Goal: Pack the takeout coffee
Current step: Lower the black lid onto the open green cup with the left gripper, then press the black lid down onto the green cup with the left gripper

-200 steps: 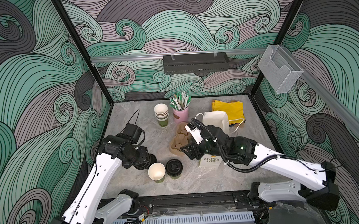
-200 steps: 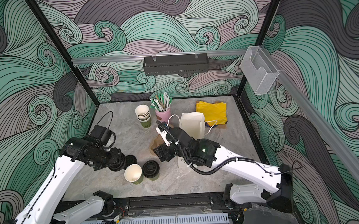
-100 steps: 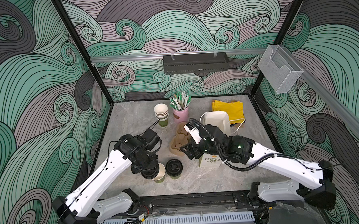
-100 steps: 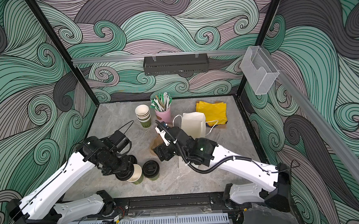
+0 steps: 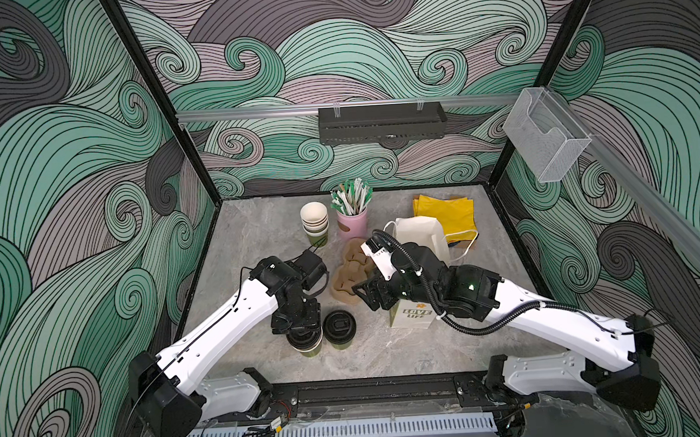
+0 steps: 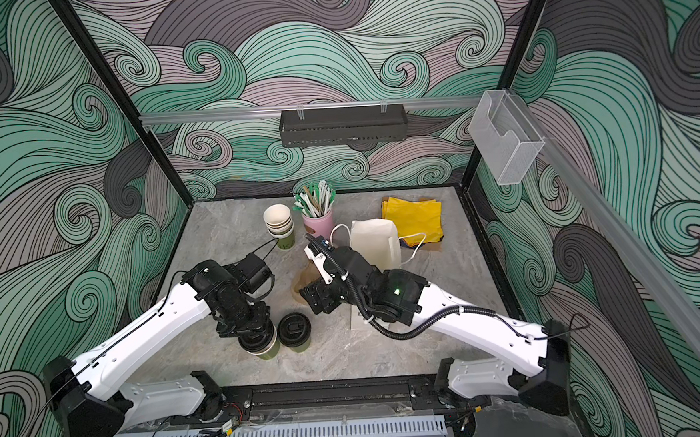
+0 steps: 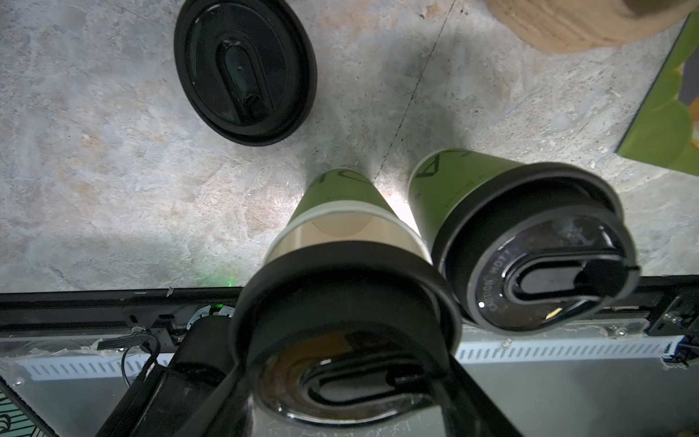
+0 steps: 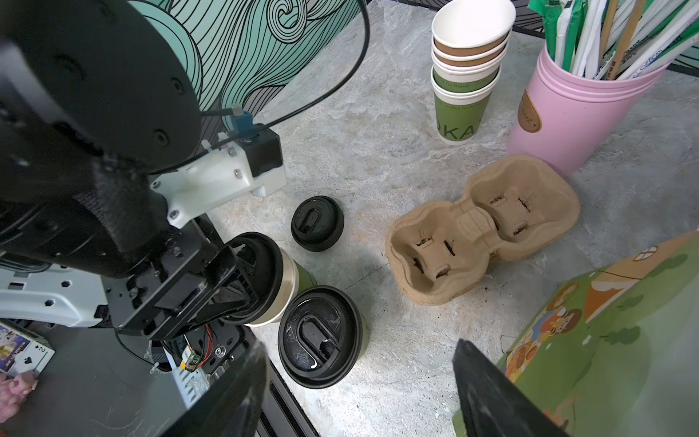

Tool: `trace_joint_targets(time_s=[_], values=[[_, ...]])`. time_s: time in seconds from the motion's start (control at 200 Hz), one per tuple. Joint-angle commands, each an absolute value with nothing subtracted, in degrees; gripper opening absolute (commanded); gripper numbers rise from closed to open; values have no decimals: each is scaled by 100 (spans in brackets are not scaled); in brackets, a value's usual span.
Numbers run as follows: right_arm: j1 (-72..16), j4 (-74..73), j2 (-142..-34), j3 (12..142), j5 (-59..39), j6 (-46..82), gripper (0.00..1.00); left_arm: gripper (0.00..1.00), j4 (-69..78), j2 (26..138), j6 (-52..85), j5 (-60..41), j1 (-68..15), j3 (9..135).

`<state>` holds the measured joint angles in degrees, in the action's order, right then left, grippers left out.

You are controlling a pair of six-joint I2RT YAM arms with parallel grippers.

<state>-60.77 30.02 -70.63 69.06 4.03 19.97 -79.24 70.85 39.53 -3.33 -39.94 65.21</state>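
Note:
Two olive-green takeout coffee cups stand side by side near the table's front edge. One cup (image 5: pixel 339 326) (image 8: pixel 321 336) wears its black lid. The other cup (image 7: pixel 340 208) (image 8: pixel 299 278) shows a strip of cream inside under a black lid (image 7: pixel 348 329) that sits tilted over its rim. My left gripper (image 5: pixel 301 328) (image 6: pixel 250 329) (image 7: pixel 348 378) is shut on that lid from above. My right gripper (image 5: pixel 369 297) (image 8: pixel 360 363) hangs open and empty over the table between the lidded cup and the brown cup carrier (image 5: pixel 349 269) (image 8: pixel 480 227).
A spare black lid (image 7: pixel 246 72) (image 8: pixel 317 223) lies flat behind the cups. A stack of empty cups (image 5: pixel 314 221), a pink cup of straws (image 5: pixel 352 219), a white paper bag (image 5: pixel 422 236) and yellow napkins (image 5: pixel 448 215) stand at the back. The bag's green printed side shows under my right arm.
My left gripper has carried the black lid rightwards from beside the open cup to over its rim, covering the cream inside. My right arm has hardly moved.

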Motion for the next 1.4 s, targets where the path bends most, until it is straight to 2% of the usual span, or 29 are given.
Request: trace_joint_targets(time_s=[0.0, 1.396], values=[[-6053, 3048, -6966, 6917, 401, 2030, 78, 67, -7811, 7159, 3801, -474, -4030, 6454], [-6050, 2978, -7025, 6928, 238, 2065, 78, 68, -7679, 7488, 3678, -177, -4027, 5956]])
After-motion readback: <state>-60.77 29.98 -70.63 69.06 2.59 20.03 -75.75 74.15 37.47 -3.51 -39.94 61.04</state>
